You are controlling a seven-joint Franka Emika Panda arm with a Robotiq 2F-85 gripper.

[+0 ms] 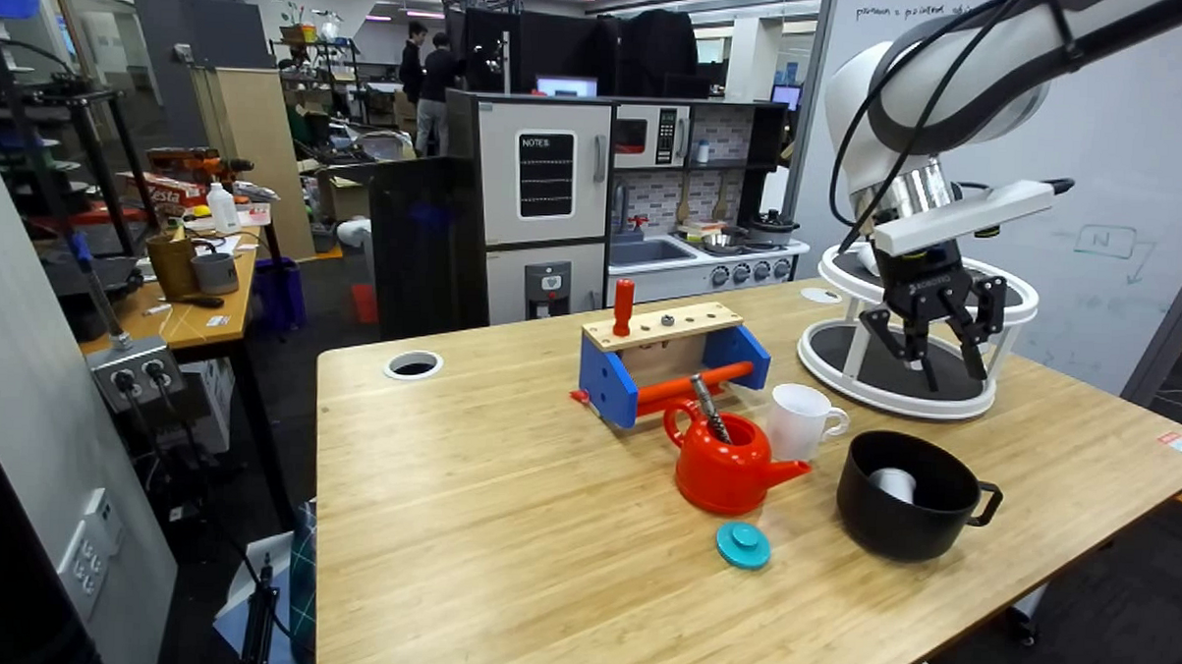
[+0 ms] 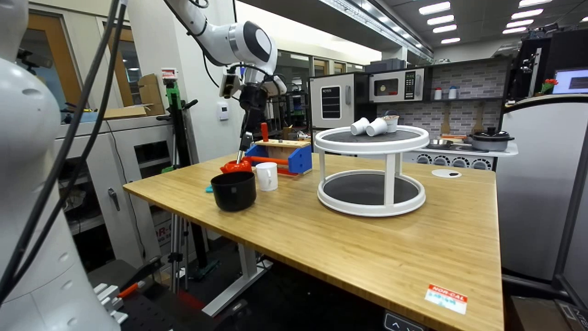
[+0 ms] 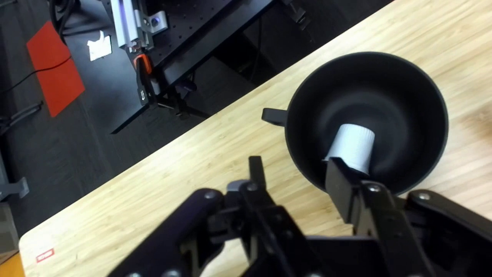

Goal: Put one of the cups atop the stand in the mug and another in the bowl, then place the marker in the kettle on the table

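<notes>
In both exterior views the black bowl [image 1: 865,509] stands on the table; a white cup [image 3: 353,146] lies on its side inside it. The white mug [image 1: 796,424] stands between bowl and red kettle [image 1: 719,479]; its inside is hidden. Out of the kettle's opening leans a slim grey patterned stick [image 1: 708,405]; I cannot tell whether it is the marker. Atop the stand [image 2: 367,146] are white cups [image 2: 376,127]. My gripper [image 1: 944,362] hangs in the air, jaws apart with nothing between them; in the wrist view its right fingertip overlaps the bowl's near rim.
A toy workbench with blue sides [image 1: 609,387] and a red peg stands behind the kettle. A teal lid [image 1: 744,544] lies flat in front of it. The stand's lower tier [image 2: 363,187] rests on the table. The table edge [image 3: 215,119] runs past the bowl.
</notes>
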